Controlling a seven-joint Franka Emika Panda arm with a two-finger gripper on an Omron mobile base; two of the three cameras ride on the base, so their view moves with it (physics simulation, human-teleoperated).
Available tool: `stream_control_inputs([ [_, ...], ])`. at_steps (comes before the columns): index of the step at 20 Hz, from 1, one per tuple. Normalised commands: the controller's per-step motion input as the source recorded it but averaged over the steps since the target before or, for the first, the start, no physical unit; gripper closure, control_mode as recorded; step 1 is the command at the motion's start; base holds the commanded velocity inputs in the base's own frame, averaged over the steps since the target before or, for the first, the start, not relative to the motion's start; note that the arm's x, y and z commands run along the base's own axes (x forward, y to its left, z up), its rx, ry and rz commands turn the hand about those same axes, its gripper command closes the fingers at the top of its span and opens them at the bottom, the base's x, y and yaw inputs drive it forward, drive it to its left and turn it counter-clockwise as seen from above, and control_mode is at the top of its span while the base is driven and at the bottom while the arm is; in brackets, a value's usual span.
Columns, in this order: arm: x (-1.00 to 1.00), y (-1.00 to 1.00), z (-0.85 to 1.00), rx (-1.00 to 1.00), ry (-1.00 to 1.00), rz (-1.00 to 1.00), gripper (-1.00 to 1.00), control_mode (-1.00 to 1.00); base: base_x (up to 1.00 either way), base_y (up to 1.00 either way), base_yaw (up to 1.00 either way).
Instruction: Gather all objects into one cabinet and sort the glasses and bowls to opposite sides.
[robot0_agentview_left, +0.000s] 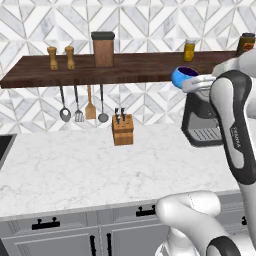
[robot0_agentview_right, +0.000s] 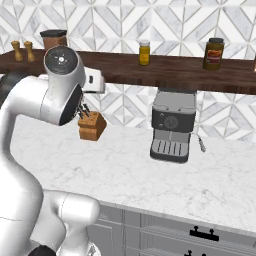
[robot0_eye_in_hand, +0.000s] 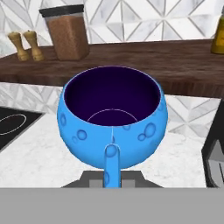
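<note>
A squat bright blue mug (robot0_eye_in_hand: 113, 118) with a dark inside sits close in the hand view, its handle pointing back between my fingertips. My gripper (robot0_eye_in_hand: 112, 180) is shut on that handle. From the left base view the blue mug (robot0_agentview_left: 184, 76) hangs in the air just in front of and slightly below the edge of the long dark wooden shelf (robot0_agentview_left: 140, 68), right of its middle, with my gripper (robot0_agentview_left: 194, 83) behind it. The shelf (robot0_eye_in_hand: 183, 61) runs behind the mug. The red mug, the orange mug and the brown bowl are out of view.
On the shelf stand two wooden shakers (robot0_agentview_left: 61, 57), a brown canister (robot0_agentview_left: 103, 49), a yellow jar (robot0_agentview_left: 189, 50) and a dark jar (robot0_agentview_right: 213, 53). Below are hanging utensils (robot0_agentview_left: 82, 105), a knife block (robot0_agentview_left: 123, 130) and a coffee machine (robot0_agentview_right: 172, 125) on the marble counter (robot0_agentview_left: 75, 170).
</note>
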Motion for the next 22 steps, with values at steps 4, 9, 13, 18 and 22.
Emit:
stream_control_inputs([
  [4, -0.99, 0.0, -0.16, 0.0, 0.09, 0.0, 1.0, -1.0, 0.0, 0.0, 0.0],
  [9, -1.0, 0.07, -0.25, 0.0, 0.1, 0.0, 1.0, -1.0, 0.0, 0.0, 0.0],
  [13, -1.0, 0.21, -0.36, -0.03, 0.04, 0.0, 1.0, -1.0, 0.0, 0.0, 0.0],
  [18, -0.25, 0.04, -0.07, -0.01, 0.01, 0.01, 1.0, -1.0, 0.0, 0.0, 0.0],
  [22, -0.03, 0.0, 0.0, 0.0, 0.01, 0.0, 1.0, 1.0, -0.07, 0.0, 0.01],
])
